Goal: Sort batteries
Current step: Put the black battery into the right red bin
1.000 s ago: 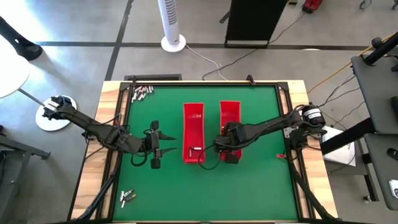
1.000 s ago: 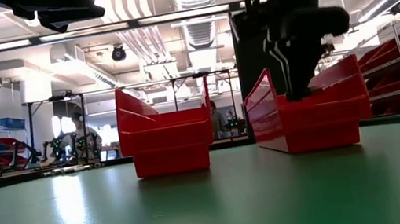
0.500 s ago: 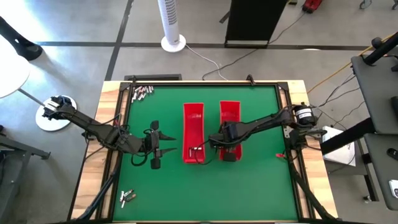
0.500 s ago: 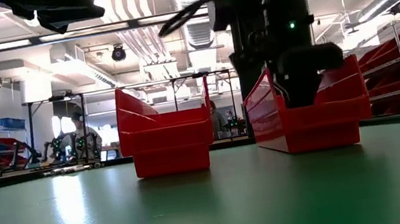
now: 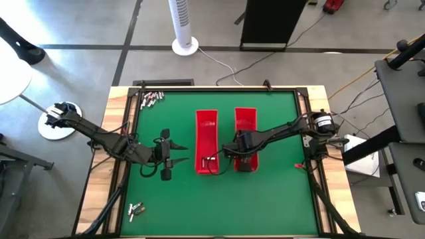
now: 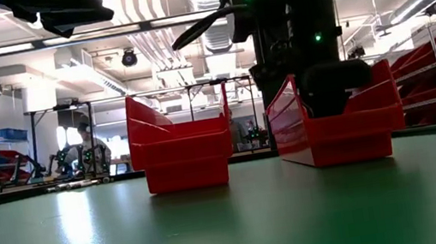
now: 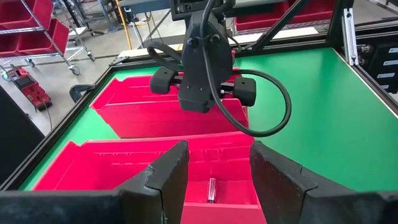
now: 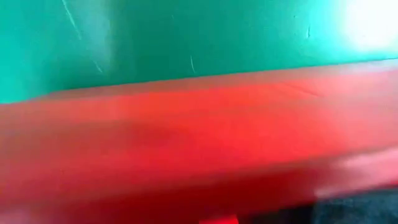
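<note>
Batteries lie in a cluster at the table's far left corner (image 5: pixel 151 98) and in a smaller one near the near left edge (image 5: pixel 136 210). Two silvery batteries lie on the floor of the left red tray (image 5: pixel 206 133). My left gripper (image 5: pixel 178 154) is open and hovers level just left of that tray, pointing at it. My right gripper (image 5: pixel 230 151) hangs low inside the near end of the right red tray (image 5: pixel 246 123). The left wrist view shows the right gripper (image 7: pixel 202 81) beyond the left tray.
Both red trays stand side by side mid-table, long sides running near to far, seen end-on in the low view as the left tray (image 6: pixel 180 149) and the right tray (image 6: pixel 340 130). Green mat (image 5: pixel 272 192) lies open to the near and right sides. A black frame rims the table.
My right gripper has moved lower in the near end of the right tray. The left arm has kept still.
</note>
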